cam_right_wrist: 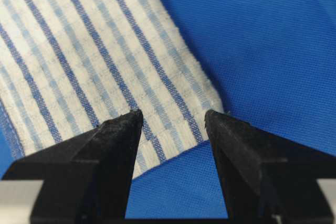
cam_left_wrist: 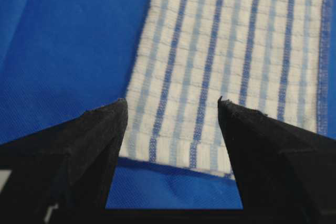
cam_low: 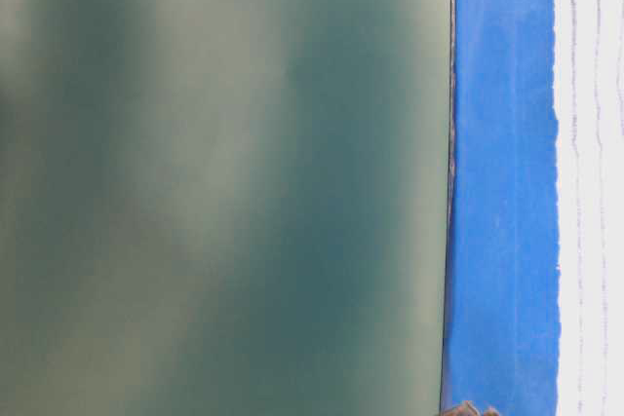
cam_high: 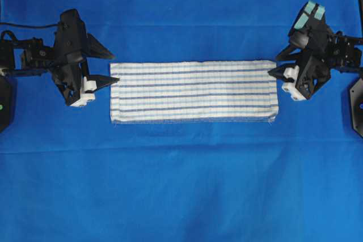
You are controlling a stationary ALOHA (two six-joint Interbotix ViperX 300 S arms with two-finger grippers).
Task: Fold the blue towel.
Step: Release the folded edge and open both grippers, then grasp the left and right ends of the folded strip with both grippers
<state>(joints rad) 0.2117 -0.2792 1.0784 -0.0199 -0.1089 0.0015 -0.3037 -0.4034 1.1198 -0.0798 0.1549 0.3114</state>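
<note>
We see blue towel point(cam_high: 194, 92): long white strip, dark-blue and light-blue stripe grid, hemmed edges, lying flat mid-table on solid blue sheet point(cam_high: 181, 185), long axis left-right. Left gripper point(cam_high: 105, 67) at towel's left short end, jaws spread wide, nothing held. Right gripper point(cam_high: 279, 64) at right short end, jaws likewise apart, empty. Table-level view mostly blocked by blurred grey-green surface point(cam_low: 224, 182).

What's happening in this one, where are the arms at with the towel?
The blue towel lies flat as a long strip on the blue sheet. The left tool sits open at one short end and the right tool open at the other. In both wrist views the fingers straddle the towel's edge without gripping it. Neither end is lifted.
</note>
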